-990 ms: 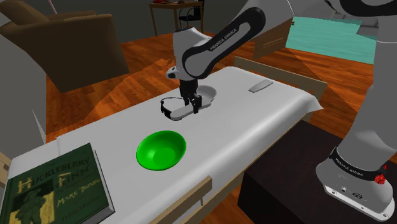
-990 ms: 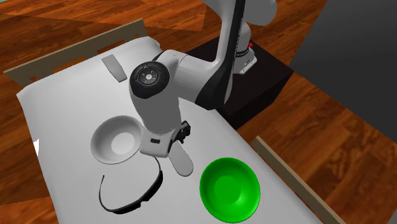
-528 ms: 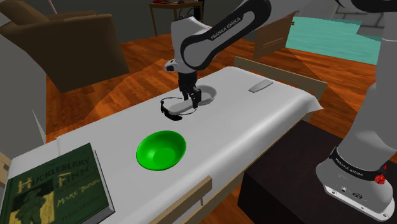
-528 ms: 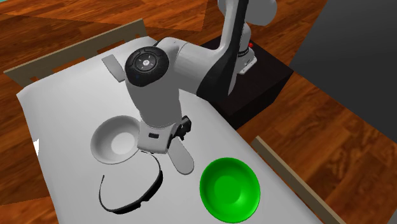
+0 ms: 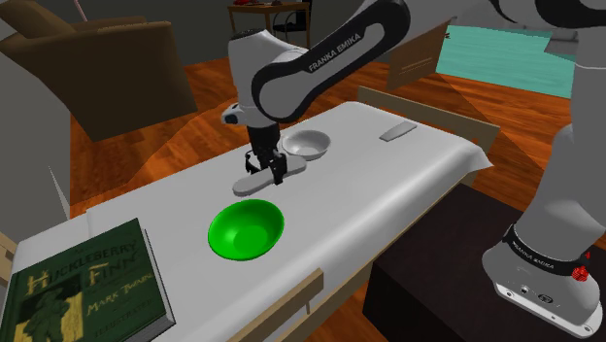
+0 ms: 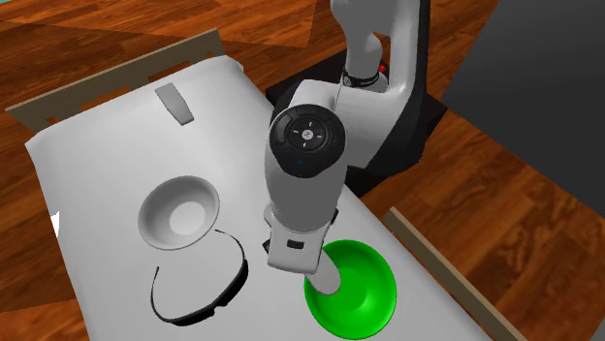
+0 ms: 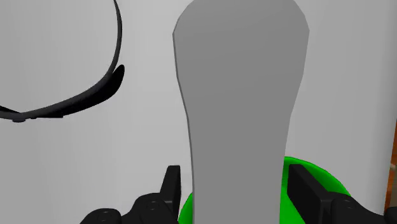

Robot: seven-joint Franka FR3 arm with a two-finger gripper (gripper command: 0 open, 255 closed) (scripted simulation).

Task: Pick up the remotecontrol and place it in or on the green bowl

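Pincer: the gripper [image 5: 267, 167] is clamped on the grey paddle-shaped object [image 7: 242, 95], one finger on each long side.
Object: held off the table [image 5: 388, 185], just past the far rim of the green bowl [image 5: 247, 229] in the shoulder view.
Done: grasp, lift and most of the carry, by my reading.
Left: centre it over the bowl, lower it, let go.
Writing: "FRANKA EMIKA" on the arm [image 5: 335, 51]. The book [image 5: 83, 287] at the shoulder view's near left reads "Huckleberry Finn" and "Mark Twain".
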